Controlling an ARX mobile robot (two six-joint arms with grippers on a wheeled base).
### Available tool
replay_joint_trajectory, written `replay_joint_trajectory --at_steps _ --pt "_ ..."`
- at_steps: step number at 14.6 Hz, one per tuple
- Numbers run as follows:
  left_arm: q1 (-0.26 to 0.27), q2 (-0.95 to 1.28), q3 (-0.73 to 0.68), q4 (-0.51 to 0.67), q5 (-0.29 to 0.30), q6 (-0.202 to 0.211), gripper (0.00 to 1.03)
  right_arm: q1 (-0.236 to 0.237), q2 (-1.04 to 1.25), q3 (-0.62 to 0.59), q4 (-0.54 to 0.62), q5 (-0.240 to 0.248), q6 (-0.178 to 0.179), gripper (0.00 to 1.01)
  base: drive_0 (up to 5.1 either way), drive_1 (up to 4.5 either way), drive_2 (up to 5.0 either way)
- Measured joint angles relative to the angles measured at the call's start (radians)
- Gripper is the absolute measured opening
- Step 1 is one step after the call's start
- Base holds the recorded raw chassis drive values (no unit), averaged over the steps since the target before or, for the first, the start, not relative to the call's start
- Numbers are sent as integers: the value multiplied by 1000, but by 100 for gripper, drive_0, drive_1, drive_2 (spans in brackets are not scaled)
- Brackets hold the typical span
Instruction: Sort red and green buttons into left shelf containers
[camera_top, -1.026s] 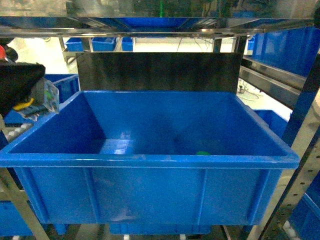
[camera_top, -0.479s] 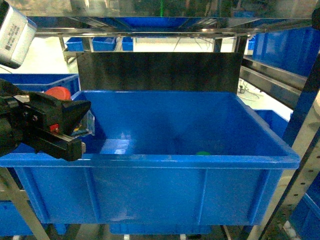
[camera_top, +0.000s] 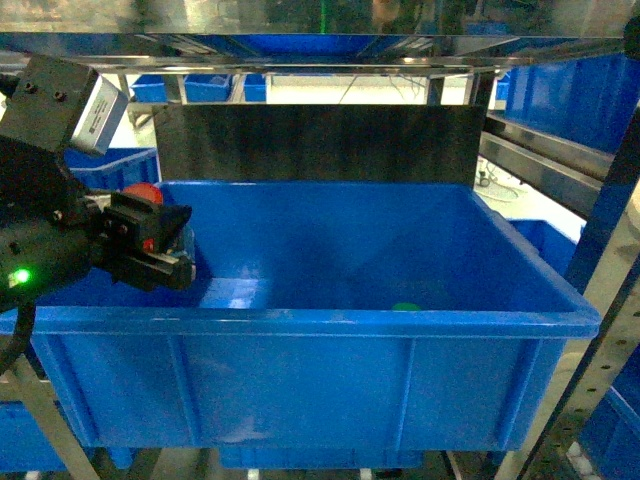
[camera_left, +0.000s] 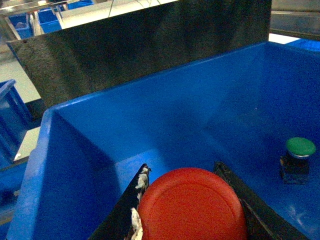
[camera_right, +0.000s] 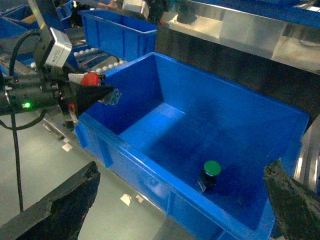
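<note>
Blue plastic is filling the head view: we are looking into a large bin (camera_top: 300, 322) on the shelf, and our left gripper (camera_top: 160, 245) is reaching over its left wall, clamped on the red button (camera_top: 141, 193), whose cap is showing just above the black fingers. A small green button (camera_top: 406, 306) is peeking over the front rim, low on the bin floor toward the right. Our right arm is not showing here.

From the left wrist, we are seeing the red button's (camera_left: 192, 206) round cap filling the bottom of the picture between the two dark fingers (camera_left: 121, 215), with the bin's (camera_left: 75, 165) floor below and the green button (camera_left: 300, 148) standing upright well to the right.

From the right wrist, we are looking from outside the bin (camera_right: 150, 162). The left gripper (camera_right: 100, 94) is hanging at the left wall, nose inward, the red button (camera_right: 90, 78) on top. The green button (camera_right: 211, 171) is standing on the floor near the front wall. Our right gripper's (camera_right: 180, 210) dark fingertips are framing the view far apart, holding nothing.

To do this well, we are judging that the left arm should go further inward past the wall and lower before letting go, so the button drops short and does not bounce out. Whether this bin suits red, we cannot tell.
</note>
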Motion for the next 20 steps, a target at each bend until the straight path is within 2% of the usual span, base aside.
replay_joint_trajectory --at_steps 6,7,12,16,17,18,19,20 --pt "-4 117 111 -7 1 29 31 0 0 0 0 0 0 98 0 0 0" --pt "-4 122 124 2 2 35 37 0 0 0 0 0 0 98 0 0 0" --pt "-6 121 125 4 2 39 98 0 0 0 0 0 0 98 0 0 0" --pt "-6 121 125 4 2 39 98 0 0 0 0 0 0 98 0 0 0" --pt "-21 142 107 132 -77 13 93 10 -1 -18 71 46 11 96 0 0 0" --pt "-21 130 38 254 -219 -50 80 60 -45 -129 320 323 55 84 0 0 0" --pt "-2 79 -53 282 -281 -100 67 58 -100 -244 464 525 77 71 0 0 0" --pt "23 18 -116 284 -286 -122 57 25 -127 -309 535 647 92 60 0 0 0"
